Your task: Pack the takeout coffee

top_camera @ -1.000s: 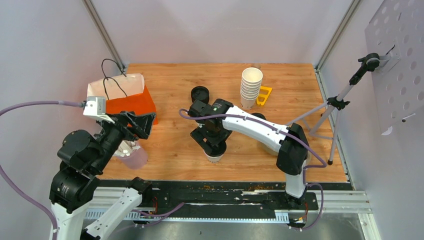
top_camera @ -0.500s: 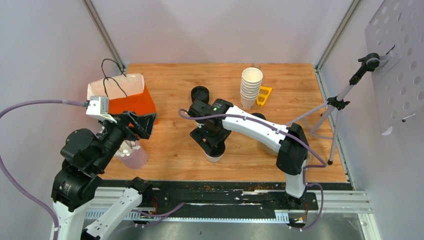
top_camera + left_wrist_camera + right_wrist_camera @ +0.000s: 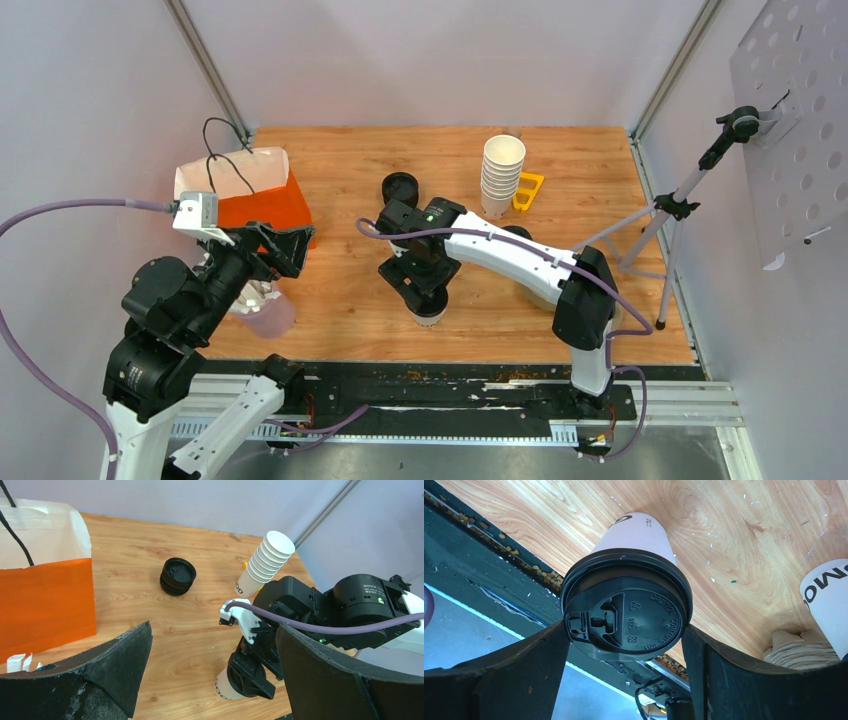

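A small white paper cup with a black lid (image 3: 634, 535) stands near the table's front middle (image 3: 430, 314). My right gripper (image 3: 624, 630) is shut on the lid from above, with a finger against each side. Both also show in the left wrist view, the cup (image 3: 226, 684) below the right gripper (image 3: 250, 672). A second white cup (image 3: 826, 597) is at the right edge of the right wrist view, its top out of frame. The orange paper bag (image 3: 262, 205) stands open at the left. My left gripper (image 3: 285, 247) is open and empty in the air by the bag's front corner (image 3: 214, 630).
A stack of black lids (image 3: 400, 187) lies behind the right gripper. A tall stack of lidless white cups (image 3: 502, 172) and a yellow piece (image 3: 528, 190) are at the back right. A pale pink cup (image 3: 268, 317) sits under the left arm. A tripod (image 3: 672, 215) stands at the right edge.
My right gripper and the lidded cup have shifted slightly to the left. My left arm has edged a little to the right.
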